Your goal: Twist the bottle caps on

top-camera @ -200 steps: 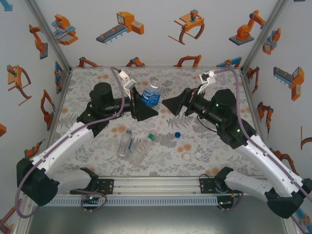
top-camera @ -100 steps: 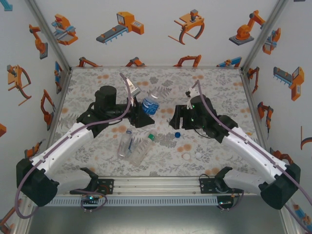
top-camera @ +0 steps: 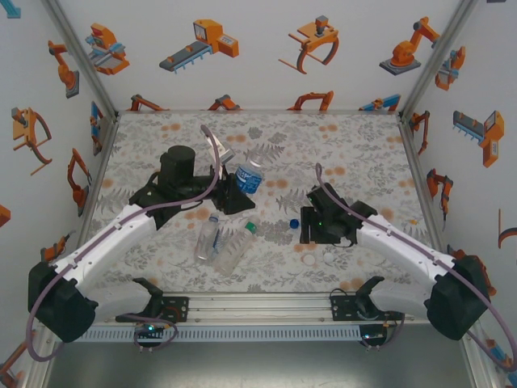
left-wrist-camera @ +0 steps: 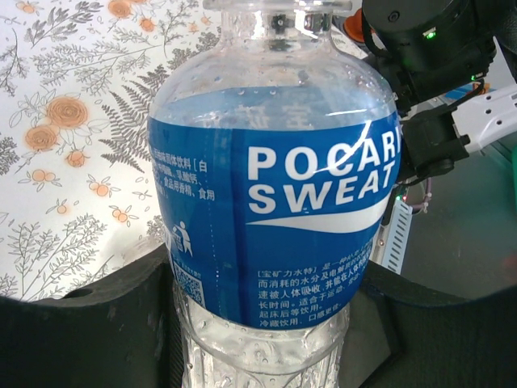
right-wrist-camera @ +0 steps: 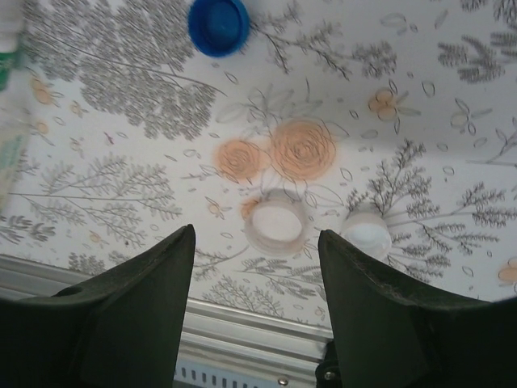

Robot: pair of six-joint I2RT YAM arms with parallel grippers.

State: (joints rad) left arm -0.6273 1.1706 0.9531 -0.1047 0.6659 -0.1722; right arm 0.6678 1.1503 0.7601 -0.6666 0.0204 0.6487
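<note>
Tabletop [top-camera: 355,153], flowered. Left end effector [top-camera: 240,191] grips the blue-labelled bottle [left-wrist-camera: 275,202] near the middle. Right end effector [right-wrist-camera: 257,238], jaws apart and empty, hangs above a white cap [right-wrist-camera: 276,222], a second white cap [right-wrist-camera: 367,234] beside it; blue cap [right-wrist-camera: 218,24] farther off.

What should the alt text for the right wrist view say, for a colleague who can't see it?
The right gripper hangs open above the floral tablecloth, its dark fingers framing a pale ring-like cap, a white cap beside it. A blue cap lies at the picture's top edge; the table's metal rail runs along the bottom.
</note>
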